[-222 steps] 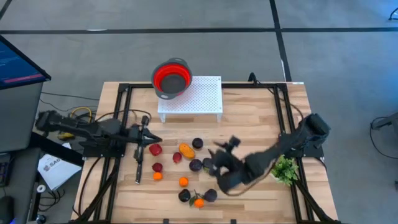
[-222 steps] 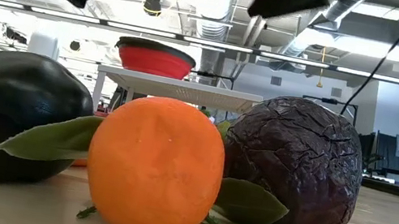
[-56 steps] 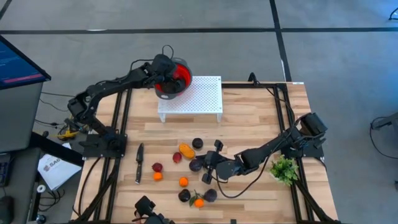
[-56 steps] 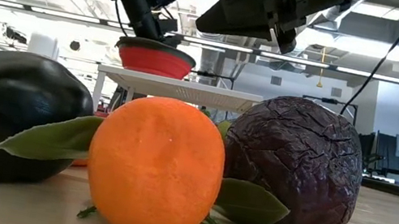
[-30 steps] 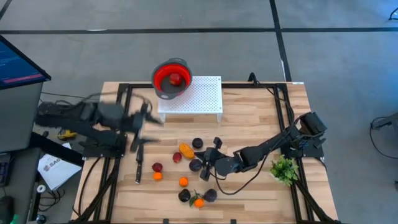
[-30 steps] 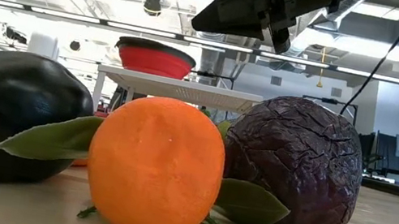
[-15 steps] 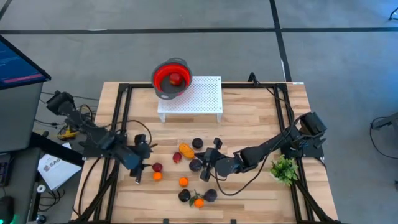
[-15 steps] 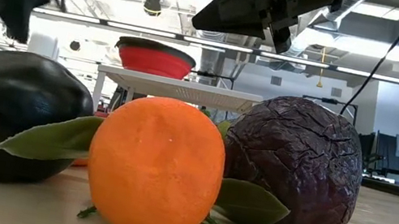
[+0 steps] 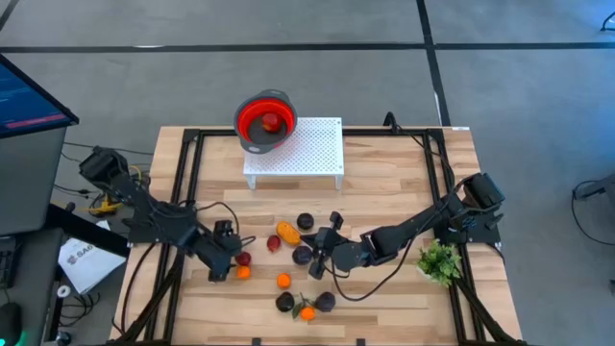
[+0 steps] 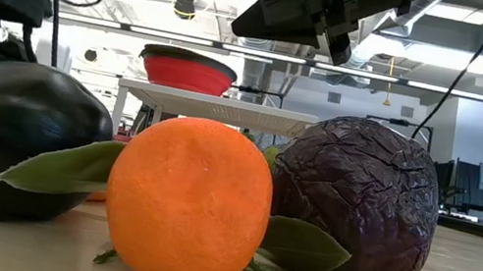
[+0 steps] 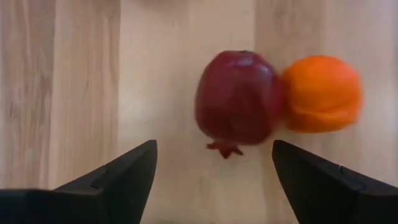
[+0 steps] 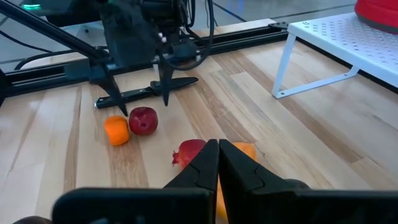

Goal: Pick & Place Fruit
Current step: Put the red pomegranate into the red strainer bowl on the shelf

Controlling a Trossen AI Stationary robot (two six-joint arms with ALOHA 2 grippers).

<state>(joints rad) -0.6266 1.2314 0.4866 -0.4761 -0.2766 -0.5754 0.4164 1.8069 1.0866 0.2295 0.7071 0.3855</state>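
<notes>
The left gripper (image 9: 229,256) hung low over the wooden worktop (image 9: 384,192) near its left side, its jaws spread wide around a dark red pomegranate (image 11: 239,98) without touching it; a small orange ball (image 11: 322,93) sat touching that fruit on its front side, and the knife (image 12: 144,91) lay just behind the gripper. In the right wrist view the same left gripper (image 12: 139,96) showed its two fingers pointing down on either side of the red fruit (image 12: 143,120), with the orange ball (image 12: 116,130) beside it. The right gripper (image 9: 321,256) hung well above the middle of the worktop and the fruit, its jaws pressed together with nothing between them, their tips over another red piece (image 12: 189,152) and the oblong orange-yellow piece (image 12: 244,151). Around it from above were dark purple round fruits (image 9: 305,222), one more dark one (image 9: 302,256) just at the gripper, an orange ball (image 9: 283,281), and near the front edge a cluster of a black fruit (image 9: 285,303), an orange (image 9: 307,312) and a purple one (image 9: 326,302). The low view showed that cluster up close: black fruit (image 10: 13,140), orange (image 10: 189,203) and wrinkled purple fruit (image 10: 353,202) with green leaves between them. One red fruit (image 9: 272,121) sat in the red bowl (image 9: 249,117) on the corner of the white perforated stand (image 9: 307,149). A green leafy sprig (image 9: 440,261) lay at the right edge.
</notes>
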